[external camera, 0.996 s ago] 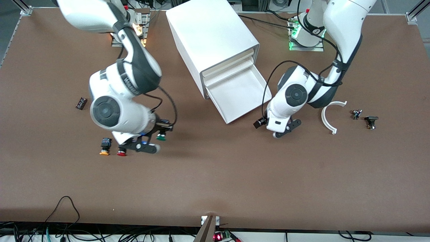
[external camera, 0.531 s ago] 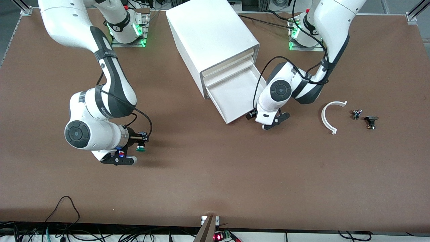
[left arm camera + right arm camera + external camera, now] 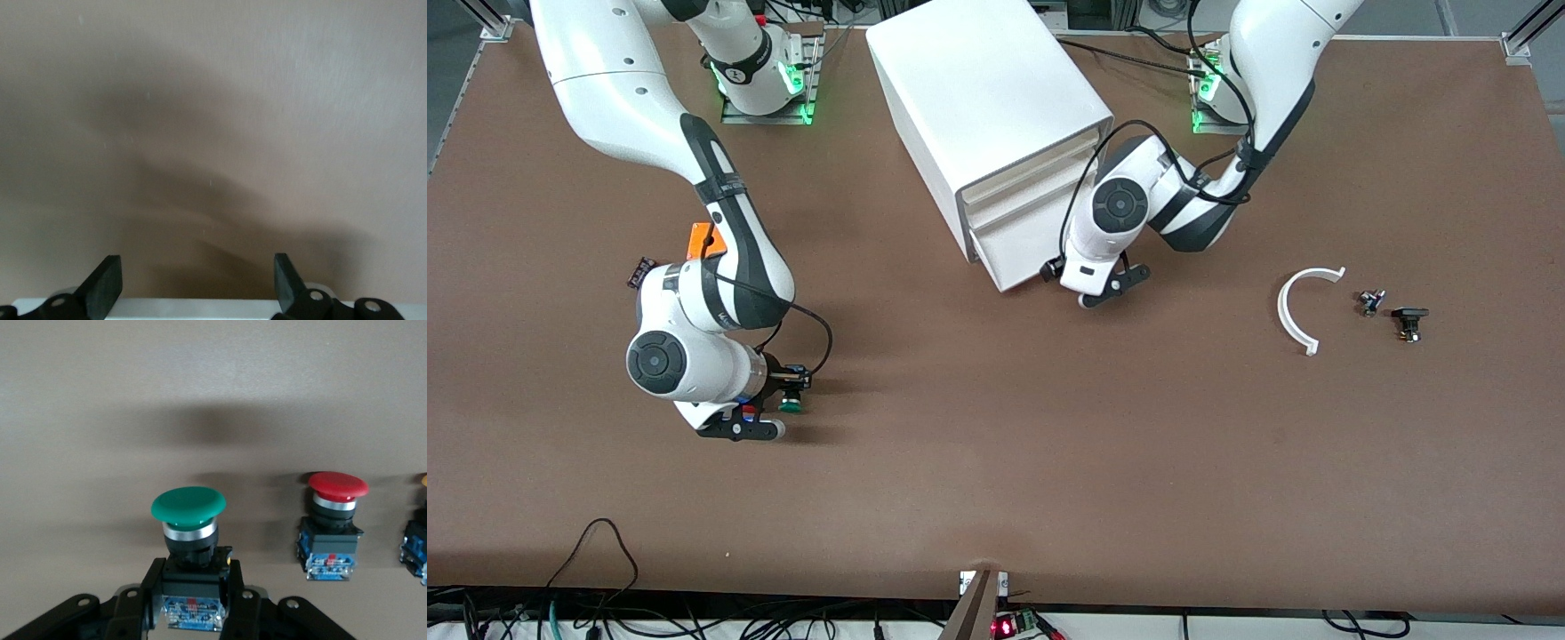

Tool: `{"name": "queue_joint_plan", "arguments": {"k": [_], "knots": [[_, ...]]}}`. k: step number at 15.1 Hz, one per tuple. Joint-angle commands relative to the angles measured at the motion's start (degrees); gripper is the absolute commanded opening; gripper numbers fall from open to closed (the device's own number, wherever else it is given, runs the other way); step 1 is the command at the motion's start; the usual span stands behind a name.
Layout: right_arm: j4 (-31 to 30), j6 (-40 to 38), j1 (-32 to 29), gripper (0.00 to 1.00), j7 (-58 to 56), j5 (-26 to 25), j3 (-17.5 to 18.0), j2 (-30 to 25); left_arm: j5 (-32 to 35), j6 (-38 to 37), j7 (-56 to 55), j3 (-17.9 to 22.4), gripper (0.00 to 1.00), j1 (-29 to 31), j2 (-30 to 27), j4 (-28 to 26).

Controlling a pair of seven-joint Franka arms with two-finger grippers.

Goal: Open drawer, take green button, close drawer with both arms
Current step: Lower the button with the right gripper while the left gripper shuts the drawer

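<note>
The white cabinet [image 3: 987, 98] stands at the table's middle, near the bases. Its lowest drawer [image 3: 1009, 253] sticks out about halfway. My left gripper [image 3: 1107, 289] is open at the drawer's front. In the left wrist view [image 3: 193, 267] its fingers are wide apart, with the drawer's white edge [image 3: 200, 308] between them near the palm. My right gripper [image 3: 781, 407] is shut on the green-capped button [image 3: 790, 403], low over the table toward the right arm's end. In the right wrist view [image 3: 190, 603] the fingers clamp the button's [image 3: 188, 505] black-and-blue body.
A red-capped button [image 3: 337, 513] and an orange-capped one [image 3: 417, 547] stand beside the held button. An orange block [image 3: 701, 240] and a small dark part [image 3: 640, 271] lie by the right arm. A white curved piece [image 3: 1303, 307] and two small black parts [image 3: 1369, 302] [image 3: 1409, 322] lie toward the left arm's end.
My left gripper has moved toward the cabinet and the drawer has slid in from wide open to about half open. My right gripper has carried the green button toward the right arm's end.
</note>
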Motion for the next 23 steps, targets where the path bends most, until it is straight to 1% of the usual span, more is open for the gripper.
{"name": "queue_joint_plan", "arguments": {"k": [1,3,7,9,10,11,12,15,18,20,23], "knots": [[-2.0,2.3,-0.9,0.0,-1.8,-0.7,0.7,-0.5,1.4,0.1,-2.0,-2.5,1.0,0.1,-0.9,-1.9],[-2.2,3.4,-1.2,0.0,-2.9,-0.7,0.7,0.6,1.1,0.0,-2.1,-4.7,1.0,0.6,-0.9,-2.5],[-4.3,6.6,-1.2,0.0,-3.4,-0.7,0.7,1.4,1.0,0.0,-2.1,-7.0,1.0,0.7,-0.9,-3.7],[-4.2,6.7,-1.2,0.0,-3.4,-0.7,0.7,1.9,0.8,0.0,-2.6,-7.8,1.0,0.7,-0.9,-3.7],[-3.9,6.7,-1.2,0.2,-3.4,-0.6,0.7,1.9,0.8,0.0,-2.8,-8.4,1.0,0.8,-0.9,-3.7],[-3.8,6.7,-1.2,0.59,-3.4,-0.6,0.7,2.0,0.8,0.0,-3.1,-9.0,1.0,0.8,-0.9,-3.7],[-3.8,6.7,-1.2,1.0,-3.1,-0.5,0.7,2.0,0.7,0.0,-3.1,-9.1,1.0,0.8,-0.9,-3.7],[-3.6,6.7,-1.2,1.0,-3.2,-0.4,0.7,1.8,0.6,-0.1,-3.5,-10.0,1.0,0.7,-0.7,-4.2],[-3.6,6.4,-1.6,1.0,-3.7,-0.4,0.7,0.8,0.6,-0.1,-3.9,-10.1,1.0,0.4,-0.7,-4.2],[-3.8,5.5,-3.0,1.0,-4.8,-0.7,0.7,-1.8,0.7,-0.1,-3.9,-10.2,1.0,0.7,-0.7,-4.2],[-4.7,1.6,-4.0,1.0,-7.7,-0.7,0.0,-6.5,0.7,-0.1,-2.9,-10.2,1.0,2.2,-1.1,-3.7]]}}
